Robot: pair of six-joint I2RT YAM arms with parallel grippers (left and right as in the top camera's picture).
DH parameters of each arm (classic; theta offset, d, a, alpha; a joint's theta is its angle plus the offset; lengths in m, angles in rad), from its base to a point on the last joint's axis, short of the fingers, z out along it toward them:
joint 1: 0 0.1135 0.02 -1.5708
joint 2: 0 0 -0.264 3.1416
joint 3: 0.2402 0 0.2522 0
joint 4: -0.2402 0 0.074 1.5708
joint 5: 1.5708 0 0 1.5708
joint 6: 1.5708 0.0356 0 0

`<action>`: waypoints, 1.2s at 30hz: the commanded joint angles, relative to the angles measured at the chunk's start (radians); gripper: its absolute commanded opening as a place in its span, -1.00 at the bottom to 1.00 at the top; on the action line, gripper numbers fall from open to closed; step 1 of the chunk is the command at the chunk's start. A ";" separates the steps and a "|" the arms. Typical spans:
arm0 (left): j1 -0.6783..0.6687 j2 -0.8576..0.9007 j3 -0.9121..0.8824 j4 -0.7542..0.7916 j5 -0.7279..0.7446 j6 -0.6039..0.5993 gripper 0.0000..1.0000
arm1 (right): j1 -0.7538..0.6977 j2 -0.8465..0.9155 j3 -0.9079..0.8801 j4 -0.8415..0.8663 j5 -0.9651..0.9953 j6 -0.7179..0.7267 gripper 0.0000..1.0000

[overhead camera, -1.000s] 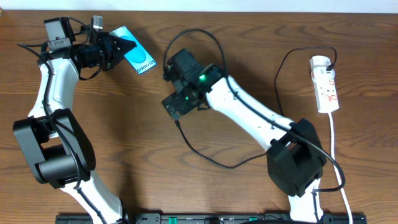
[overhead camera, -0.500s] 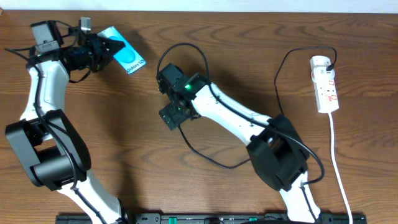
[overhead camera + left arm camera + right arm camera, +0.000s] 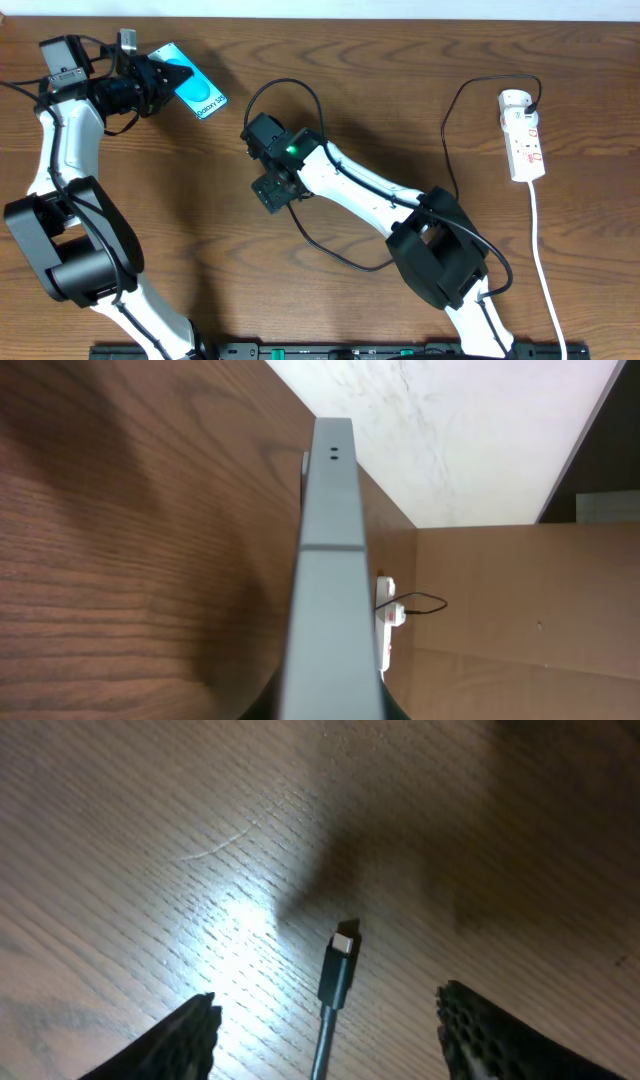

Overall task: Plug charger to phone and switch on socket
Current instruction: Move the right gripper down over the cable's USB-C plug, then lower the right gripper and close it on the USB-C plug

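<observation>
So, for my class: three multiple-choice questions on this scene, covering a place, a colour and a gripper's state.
1. Where on the table is the socket? A middle B right side C near-left corner
2. What colour is the phone screen? A red B cyan-teal C yellow
3. The right gripper is: A shut on phone B shut on socket C open
Answers: 1 B, it lies by the right edge; 2 B, teal shows overhead; 3 C, its fingers stand apart, charger tip between them.
</observation>
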 commanded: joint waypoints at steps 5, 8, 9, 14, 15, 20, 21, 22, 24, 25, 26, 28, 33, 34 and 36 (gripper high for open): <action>0.002 -0.025 0.011 0.003 0.014 0.017 -0.86 | 0.013 0.050 0.001 0.005 0.011 0.042 0.35; 0.002 -0.025 0.011 0.006 0.013 0.017 -0.86 | 0.017 0.076 0.001 0.005 0.011 0.042 0.35; 0.002 -0.025 0.011 0.006 0.010 0.017 -0.86 | 0.019 0.078 0.001 0.005 0.010 0.043 0.35; 0.002 -0.025 0.011 0.005 -0.001 0.017 -0.85 | 0.034 0.101 0.001 0.005 0.011 0.049 0.25; 0.002 -0.025 0.011 0.005 -0.001 0.017 -0.86 | 0.036 0.101 0.001 0.005 0.011 0.049 0.22; 0.002 -0.025 0.011 0.005 -0.001 0.017 -0.86 | 0.045 0.102 0.001 0.005 0.011 0.057 0.11; 0.002 -0.025 0.011 0.005 -0.001 0.017 -0.86 | 0.045 0.102 0.001 0.005 0.011 0.058 0.11; 0.002 -0.025 0.011 0.005 -0.001 0.017 -0.85 | 0.045 0.102 0.001 0.004 0.011 0.058 0.11; 0.002 -0.025 0.011 0.005 -0.001 0.017 -0.86 | 0.044 0.102 0.001 0.003 0.011 0.058 0.11; 0.002 -0.025 0.011 0.005 -0.001 0.017 -0.86 | 0.043 0.102 0.001 0.001 0.011 0.058 0.10; 0.002 -0.025 0.011 0.005 -0.001 0.017 -0.85 | 0.043 0.102 0.001 -0.002 0.011 0.059 0.10; 0.002 -0.025 0.011 0.005 -0.001 0.017 -0.85 | 0.043 0.102 0.001 -0.008 0.012 0.068 0.08; 0.002 -0.025 0.011 0.005 -0.001 0.016 -0.86 | 0.042 0.102 0.001 -0.019 0.021 0.085 0.02; 0.002 -0.025 0.011 0.005 -0.001 0.016 -0.86 | 0.042 0.102 0.001 -0.022 0.027 0.087 -0.01; 0.002 -0.025 0.011 0.005 -0.001 0.017 -0.86 | 0.041 0.102 0.001 -0.025 0.031 0.087 -0.07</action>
